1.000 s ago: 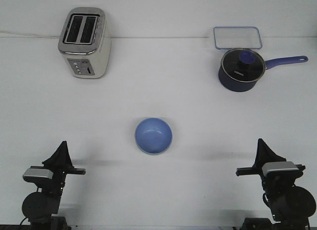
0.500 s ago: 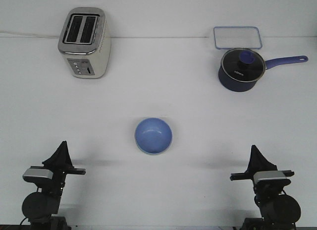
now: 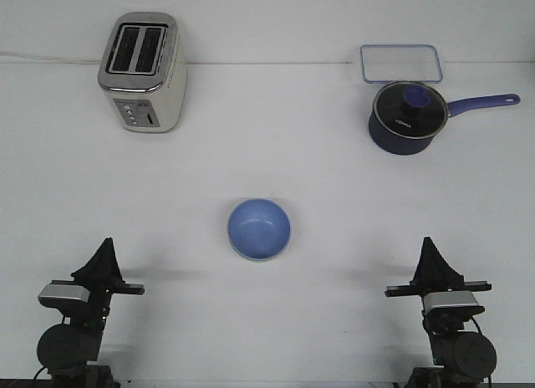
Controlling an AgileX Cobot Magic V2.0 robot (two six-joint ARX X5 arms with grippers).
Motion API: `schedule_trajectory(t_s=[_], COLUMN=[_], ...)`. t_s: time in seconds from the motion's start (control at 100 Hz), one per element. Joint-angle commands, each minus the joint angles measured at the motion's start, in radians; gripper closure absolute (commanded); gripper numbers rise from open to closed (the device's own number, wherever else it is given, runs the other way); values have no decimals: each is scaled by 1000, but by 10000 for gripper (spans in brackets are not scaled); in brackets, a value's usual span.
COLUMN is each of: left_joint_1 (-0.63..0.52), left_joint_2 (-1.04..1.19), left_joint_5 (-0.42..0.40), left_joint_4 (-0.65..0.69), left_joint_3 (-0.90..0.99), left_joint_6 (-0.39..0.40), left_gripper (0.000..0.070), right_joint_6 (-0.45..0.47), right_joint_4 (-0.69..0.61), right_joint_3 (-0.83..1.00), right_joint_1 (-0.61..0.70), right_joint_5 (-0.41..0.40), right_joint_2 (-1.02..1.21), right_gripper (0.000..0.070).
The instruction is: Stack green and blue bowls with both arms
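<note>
1. Nearest the camera, the left end effector [image 3: 106, 256] sits well short of the blue bowl [image 3: 259, 228], down and to the left of it. It holds nothing and touches nothing. Its fingers read as one dark pointed shape, so I cannot tell how far apart they stand.

2. The right end effector [image 3: 432, 254] is on the other side, down and to the right of the blue bowl and likewise well apart from it. It too carries nothing, and its opening cannot be made out from this angle.

3. The blue bowl rests upright on the white surface [image 3: 276, 154], about midway between the two arms and a little further out. A thin pale rim shows along its lower edge. This may be the green bowl nested beneath it, but I cannot say for sure, and no separate green bowl is in sight.

4. Judgement on the step: with both arms parked low and clear of the bowl, the stacking looks either finished or not begun. If finished, nothing further is called for except keeping clear. If not, the green bowl must first be found.

5. Far beyond the blue bowl stand a toaster [image 3: 142, 70] to its left, and a saucepan [image 3: 405, 116] and clear container [image 3: 400, 63] to its right, all untouched.
</note>
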Motion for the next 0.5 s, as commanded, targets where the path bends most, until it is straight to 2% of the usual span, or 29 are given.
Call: schedule_trajectory(t_s=[0.0,0.49], left_joint_1=[2,2], left_joint_2=[-1,-1], left_joint_5=[-1,-1], left_joint_4=[11,11], left_joint_3=[-19,-19], left_joint_6=[-2,-2], left_gripper=[690,690], right_joint_6=[5,8], right_joint_4=[31,25], right_joint_3=[-19,-31], right_joint_1=[0,0], right_joint_5=[0,1], right_joint_2=[0,0], right_gripper=[700,700])
